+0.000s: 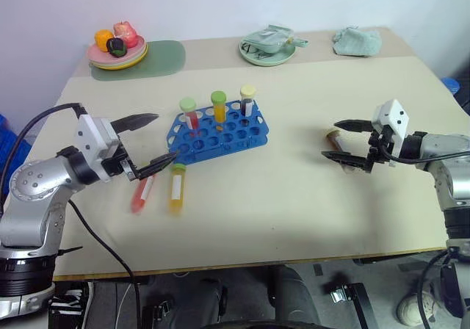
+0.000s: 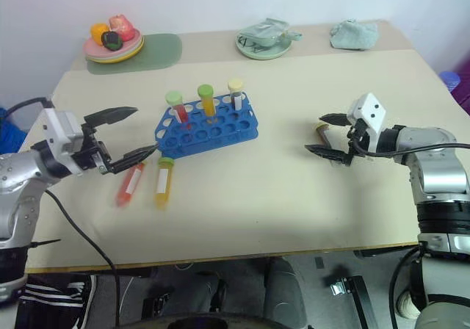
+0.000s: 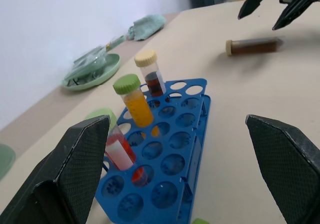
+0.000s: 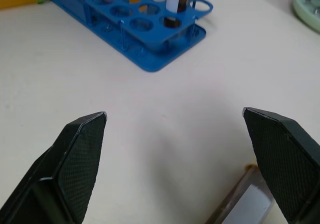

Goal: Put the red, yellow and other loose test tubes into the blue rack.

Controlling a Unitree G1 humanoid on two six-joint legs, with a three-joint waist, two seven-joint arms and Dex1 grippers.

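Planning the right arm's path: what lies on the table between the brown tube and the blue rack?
Nothing: in the left eye view the table is bare between the brown tube and the blue rack.

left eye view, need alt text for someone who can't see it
A blue rack holding three capped tubes sits mid-table. A red tube and yellow tube lie loose beside it near the open left gripper; the open right gripper straddles a brown tube.

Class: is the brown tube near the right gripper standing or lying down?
Lying down: the brown tube rests on its side on the table, outside the blue rack.
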